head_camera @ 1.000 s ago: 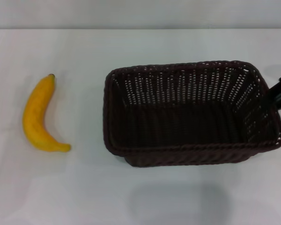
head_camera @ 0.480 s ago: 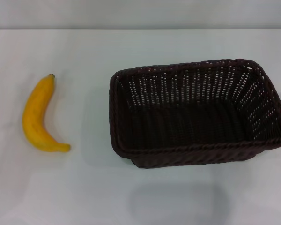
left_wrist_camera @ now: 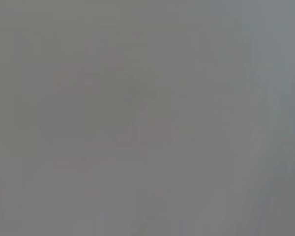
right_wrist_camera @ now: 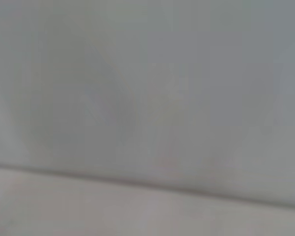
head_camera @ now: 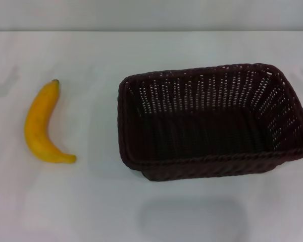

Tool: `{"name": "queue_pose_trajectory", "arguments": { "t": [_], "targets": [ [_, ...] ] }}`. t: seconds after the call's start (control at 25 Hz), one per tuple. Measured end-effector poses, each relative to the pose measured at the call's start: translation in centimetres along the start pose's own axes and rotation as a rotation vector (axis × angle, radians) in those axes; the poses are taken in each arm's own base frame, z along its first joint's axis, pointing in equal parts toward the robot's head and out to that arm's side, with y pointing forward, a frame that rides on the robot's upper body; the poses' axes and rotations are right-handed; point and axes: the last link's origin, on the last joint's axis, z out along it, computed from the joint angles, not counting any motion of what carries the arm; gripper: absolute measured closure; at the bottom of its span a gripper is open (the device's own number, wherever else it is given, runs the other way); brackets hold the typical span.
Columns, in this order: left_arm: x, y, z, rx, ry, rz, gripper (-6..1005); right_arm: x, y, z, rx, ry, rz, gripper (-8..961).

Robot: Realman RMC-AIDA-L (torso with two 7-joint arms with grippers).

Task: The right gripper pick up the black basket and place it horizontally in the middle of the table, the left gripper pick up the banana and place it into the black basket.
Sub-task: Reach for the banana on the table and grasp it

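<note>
Neither gripper in any view; finger state unknown. Black basket (head_camera: 214, 121) upright, long side horizontal, centre-right of head frame on white table (head_camera: 91, 201). Banana (head_camera: 41, 124) left of frame, well apart from basket, stem tip toward top. Wrist views blank grey.

Dark woven black basket (head_camera: 212, 121) upright on white table (head_camera: 91, 201), yellow banana (head_camera: 40, 126) well left

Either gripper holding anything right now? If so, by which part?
Nothing is held. The black basket and the banana both lie free on the table; neither gripper is in view.
</note>
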Motion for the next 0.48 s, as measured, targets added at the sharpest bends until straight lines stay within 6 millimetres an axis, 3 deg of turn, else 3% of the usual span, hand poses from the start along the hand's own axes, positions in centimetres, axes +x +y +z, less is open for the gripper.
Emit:
{"name": "queue_pose_trajectory", "arguments": {
  "t": [0.24,0.4,0.48],
  "targets": [
    [3.4,1.1,1.0,-0.004,-0.219,-0.065,177,5.0,-4.0,0.3,0.011,-0.300,-0.013,626],
    [5.1,2.0,2.2,0.016,-0.394,-0.112,280,7.9,-5.0,0.8,0.079,-0.392,-0.086,624],
    [5.8,2.4,2.8,0.022,-0.483,-0.142,279,9.4,-5.0,1.2,0.118,-0.419,-0.150,623]
  ]
}}
